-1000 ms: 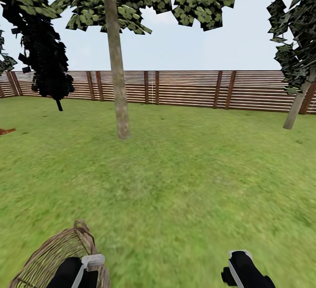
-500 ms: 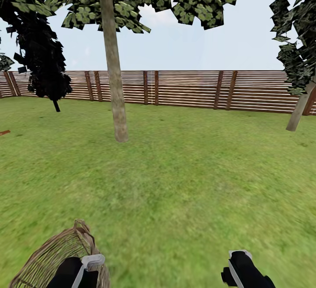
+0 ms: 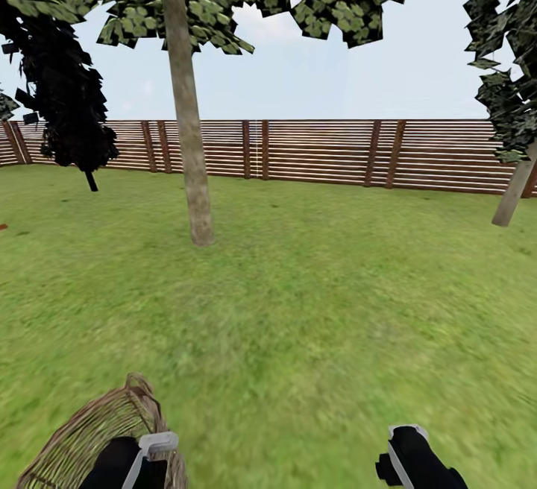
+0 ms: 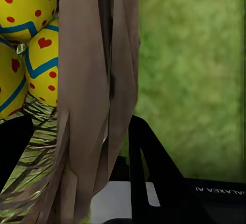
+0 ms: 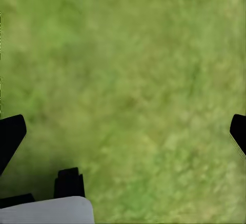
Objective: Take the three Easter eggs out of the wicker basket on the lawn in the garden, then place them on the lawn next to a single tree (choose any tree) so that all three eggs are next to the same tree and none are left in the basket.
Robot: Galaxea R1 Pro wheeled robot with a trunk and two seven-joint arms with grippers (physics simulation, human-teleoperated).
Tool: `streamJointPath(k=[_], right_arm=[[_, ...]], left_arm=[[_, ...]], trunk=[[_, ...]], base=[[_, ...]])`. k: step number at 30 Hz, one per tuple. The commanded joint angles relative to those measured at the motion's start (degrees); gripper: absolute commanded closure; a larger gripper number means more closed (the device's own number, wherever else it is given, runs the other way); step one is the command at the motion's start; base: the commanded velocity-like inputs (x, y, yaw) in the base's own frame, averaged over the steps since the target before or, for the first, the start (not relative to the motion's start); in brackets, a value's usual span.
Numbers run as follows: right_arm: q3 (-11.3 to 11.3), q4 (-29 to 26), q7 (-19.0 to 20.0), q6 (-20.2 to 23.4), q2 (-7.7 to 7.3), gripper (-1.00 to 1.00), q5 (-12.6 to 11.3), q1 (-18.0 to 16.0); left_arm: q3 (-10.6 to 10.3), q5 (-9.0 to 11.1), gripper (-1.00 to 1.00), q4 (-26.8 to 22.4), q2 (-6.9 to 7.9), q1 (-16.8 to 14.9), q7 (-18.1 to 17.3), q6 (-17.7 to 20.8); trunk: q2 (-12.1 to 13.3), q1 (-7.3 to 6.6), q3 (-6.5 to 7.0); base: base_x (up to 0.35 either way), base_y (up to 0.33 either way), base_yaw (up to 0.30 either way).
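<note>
Gripping the rim of the wicker basket [image 3: 97, 440], the left gripper [image 4: 82, 147] has its fingers closed on the woven wall, while the right gripper [image 5: 123, 131] hangs wide and holding nothing over the lawn [image 3: 313, 310]. Ahead of the basket stands the tree [image 3: 186, 139], well apart from it, with the fence [image 3: 335, 150] behind the trunk. Inside the basket the three Easter eggs [image 4: 31, 49] lie bunched against its wall, and I'd worry the one-sided rim grip lets it tilt on the way and spill them short of the tree.
</note>
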Motion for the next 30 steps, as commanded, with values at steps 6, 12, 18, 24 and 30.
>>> streamJointPath(k=[6, 12, 18, 24, 30], right_arm=[[-0.16, -0.07, 0.18, 0.23, -0.05, -1.00, 0.36, -0.01], [-0.12, -0.07, 0.18, 0.23, 0.03, -1.00, 0.43, -0.02], [-0.12, -0.07, 0.18, 0.23, -0.05, -1.00, 0.42, -0.02], [-0.09, -0.07, 0.19, 0.23, 0.04, -1.00, 0.44, -0.02], [-0.12, -0.07, 0.19, 0.23, 0.04, -1.00, 0.44, -0.03]], left_arm=[[0.15, -1.09, 1.00, -0.05, -0.13, -0.04, -0.28, 0.15], [0.15, -1.16, 1.00, 0.12, -0.29, -0.04, -0.32, 0.15], [0.15, -1.10, 1.00, 0.13, -0.29, -0.04, -0.32, 0.15], [0.14, -1.09, 1.00, 0.13, -0.20, -0.04, -0.36, 0.15], [0.22, -1.09, 1.00, 0.13, -0.20, -0.04, -0.36, 0.24]], trunk=[[-0.03, 0.03, -0.06], [-0.03, 0.03, -0.06], [-0.03, 0.03, -0.06], [-0.03, 0.03, -0.06], [-0.03, 0.03, -0.06]], base=[[0.338, -0.079, 0.119], [0.338, -0.079, 0.081], [0.338, -0.079, 0.119], [0.338, -0.019, 0.086], [0.338, 0.000, 0.064]])
